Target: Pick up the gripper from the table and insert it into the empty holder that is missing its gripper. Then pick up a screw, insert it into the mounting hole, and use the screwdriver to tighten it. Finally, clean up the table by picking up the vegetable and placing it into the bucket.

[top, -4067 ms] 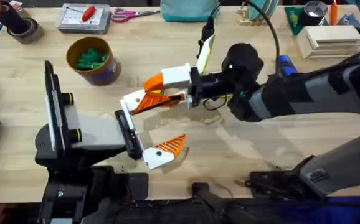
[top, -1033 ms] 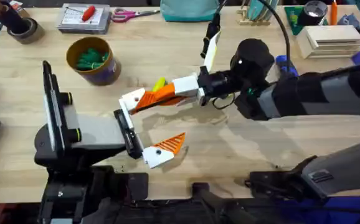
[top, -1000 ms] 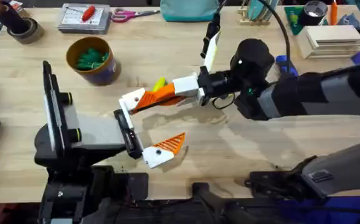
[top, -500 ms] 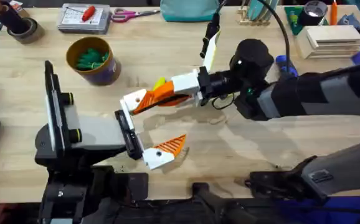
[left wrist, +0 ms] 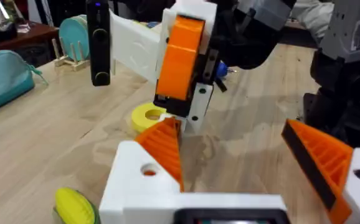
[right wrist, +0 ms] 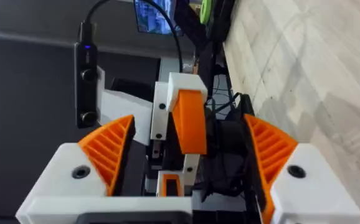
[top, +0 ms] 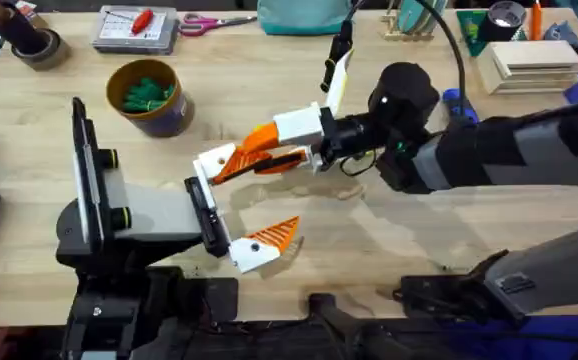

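Your right gripper meets the left gripper mid-table; left fingers apart, right fingers apart too.

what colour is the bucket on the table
Ochre-brown rim, dark blue-purple outside; the bucket shows best in the overhead view.

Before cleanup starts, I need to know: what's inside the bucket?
Green pieces lie in the bucket, piled against its inner wall. What they are, and anything beneath them, can't be seen.

A light wooden table carries the bucket, a tape roll, pink scissors, a yellow ring and the corn.
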You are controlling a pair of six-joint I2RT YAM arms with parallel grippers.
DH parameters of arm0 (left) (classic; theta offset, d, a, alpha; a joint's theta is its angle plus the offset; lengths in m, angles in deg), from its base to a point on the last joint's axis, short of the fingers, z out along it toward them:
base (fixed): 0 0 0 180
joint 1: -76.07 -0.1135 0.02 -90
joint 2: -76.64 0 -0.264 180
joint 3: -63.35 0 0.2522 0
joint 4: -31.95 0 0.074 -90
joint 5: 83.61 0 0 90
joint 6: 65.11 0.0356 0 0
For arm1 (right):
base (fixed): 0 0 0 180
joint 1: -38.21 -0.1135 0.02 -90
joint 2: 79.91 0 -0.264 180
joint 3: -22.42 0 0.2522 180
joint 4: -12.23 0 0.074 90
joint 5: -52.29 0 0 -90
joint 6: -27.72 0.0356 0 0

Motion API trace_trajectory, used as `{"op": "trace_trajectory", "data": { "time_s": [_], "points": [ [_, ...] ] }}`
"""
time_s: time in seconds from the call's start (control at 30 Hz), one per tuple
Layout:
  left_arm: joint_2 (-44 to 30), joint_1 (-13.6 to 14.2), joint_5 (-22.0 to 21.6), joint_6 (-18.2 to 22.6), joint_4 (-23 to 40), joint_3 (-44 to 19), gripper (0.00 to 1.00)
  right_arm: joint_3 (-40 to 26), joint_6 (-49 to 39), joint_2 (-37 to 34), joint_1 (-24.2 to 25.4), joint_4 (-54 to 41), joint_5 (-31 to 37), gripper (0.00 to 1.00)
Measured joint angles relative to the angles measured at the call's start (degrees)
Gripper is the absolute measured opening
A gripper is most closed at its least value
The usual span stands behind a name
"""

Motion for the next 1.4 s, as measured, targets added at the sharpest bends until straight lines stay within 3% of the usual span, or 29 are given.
{"op": "trace_trajectory", "data": {
  "time_s": [0.43, 0.63, 0.67, 0.77, 0.8, 1.4],
  "points": [
    [0.0, 0.0, 0.0, 0.0, 0.0, 0.0, 0.985, -0.2, -1.5, 0.0, 2.8, 0.0, -2.6, 0.920],
    [0.0, 0.0, 0.0, 0.0, 0.0, 0.0, 0.985, -0.4, -1.5, -0.3, 1.8, 0.0, -3.9, 0.602],
    [0.0, 0.0, 0.0, 0.0, 0.0, 0.0, 0.985, -0.5, -1.5, -0.3, 1.6, 0.0, -3.9, 0.510],
    [0.0, 0.0, 0.0, 0.0, 0.0, 0.0, 0.985, -0.5, -1.5, -0.3, 1.2, 0.0, -4.1, 0.071],
    [0.0, 0.0, 0.0, 0.2, 0.0, 0.0, 0.985, -0.5, -1.4, -0.4, 1.2, -0.1, -4.1, 0.024],
    [0.0, 0.0, 0.4, 0.2, 0.1, 0.0, 0.985, 2.1, -1.4, 0.1, 1.1, 3.0, -2.1, 0.010]
  ]
}}
